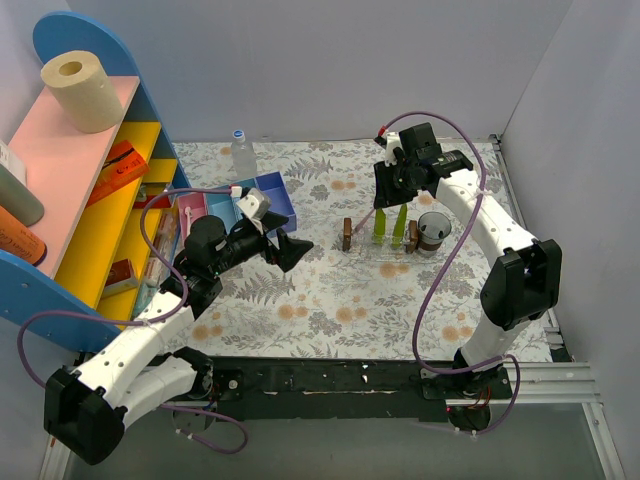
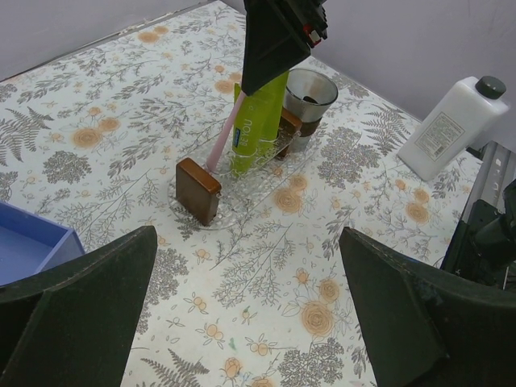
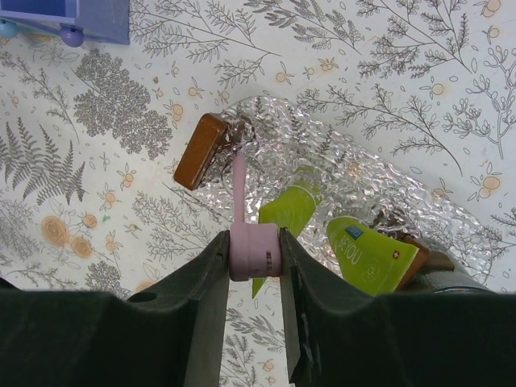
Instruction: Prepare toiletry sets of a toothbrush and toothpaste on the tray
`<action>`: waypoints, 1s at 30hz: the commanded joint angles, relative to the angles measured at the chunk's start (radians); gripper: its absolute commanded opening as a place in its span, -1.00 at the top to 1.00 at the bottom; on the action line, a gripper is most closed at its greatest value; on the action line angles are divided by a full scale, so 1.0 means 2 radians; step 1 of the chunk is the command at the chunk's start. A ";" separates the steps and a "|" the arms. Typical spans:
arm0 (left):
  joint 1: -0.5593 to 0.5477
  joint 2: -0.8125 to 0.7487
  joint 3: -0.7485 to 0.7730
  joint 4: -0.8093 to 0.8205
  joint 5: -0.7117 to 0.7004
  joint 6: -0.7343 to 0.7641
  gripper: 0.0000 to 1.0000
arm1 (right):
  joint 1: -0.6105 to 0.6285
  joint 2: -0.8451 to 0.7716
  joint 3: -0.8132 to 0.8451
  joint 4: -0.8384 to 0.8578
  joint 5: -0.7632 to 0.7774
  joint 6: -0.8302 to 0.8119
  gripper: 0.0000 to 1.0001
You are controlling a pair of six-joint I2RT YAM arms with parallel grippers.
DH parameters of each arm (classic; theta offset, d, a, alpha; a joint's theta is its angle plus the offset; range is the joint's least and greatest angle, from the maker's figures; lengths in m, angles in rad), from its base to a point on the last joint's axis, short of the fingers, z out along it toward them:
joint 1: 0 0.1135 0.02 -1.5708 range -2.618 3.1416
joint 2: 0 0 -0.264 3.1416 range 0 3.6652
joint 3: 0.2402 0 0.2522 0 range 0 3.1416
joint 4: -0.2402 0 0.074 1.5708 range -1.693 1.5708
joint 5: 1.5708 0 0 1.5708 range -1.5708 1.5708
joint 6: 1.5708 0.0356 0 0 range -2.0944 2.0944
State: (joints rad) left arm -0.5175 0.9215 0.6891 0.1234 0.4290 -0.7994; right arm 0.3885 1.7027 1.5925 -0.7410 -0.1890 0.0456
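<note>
My right gripper [image 3: 255, 239] is shut on the thick end of the pink toothbrush [image 3: 240, 187]. It holds the brush at a slant, with its lower end down at the clear tray [image 3: 339, 165]. Two yellow-green toothpaste tubes [image 3: 288, 214] [image 3: 367, 256] stand in the tray beside the brush. In the top view the right gripper [image 1: 392, 196] hangs over the tray [image 1: 388, 256]. The left wrist view shows the toothbrush [image 2: 223, 139] slanting beside a toothpaste tube [image 2: 260, 121]. My left gripper [image 1: 292, 251] is open and empty, left of the tray, well above the table [image 2: 247, 242].
Brown blocks [image 1: 347, 234] [image 1: 412, 236] stand at the tray's ends. A dark cup [image 1: 433, 232] stands right of the tray. A white bottle [image 2: 450, 125] stands beyond it. The blue compartment box [image 1: 262, 198], a water bottle [image 1: 241, 150] and a shelf [image 1: 90, 190] are on the left.
</note>
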 commanded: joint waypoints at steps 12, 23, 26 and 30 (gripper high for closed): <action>-0.005 0.000 0.008 -0.005 -0.008 0.011 -0.96 | 0.003 0.001 -0.002 0.002 0.008 -0.004 -0.17; -0.007 0.001 0.008 -0.006 -0.010 0.012 -0.96 | 0.003 -0.002 -0.002 0.003 0.006 -0.004 -0.48; -0.007 0.000 0.009 -0.006 -0.010 0.012 -0.96 | 0.003 -0.003 -0.002 0.004 0.009 -0.004 -0.54; -0.007 0.000 0.008 -0.006 -0.011 0.009 -0.97 | 0.004 -0.005 -0.002 0.009 0.012 -0.003 -0.57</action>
State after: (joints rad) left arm -0.5266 0.9264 0.6891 0.1127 0.4248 -0.7914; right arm 0.3885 1.7046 1.5909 -0.7414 -0.1810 0.0456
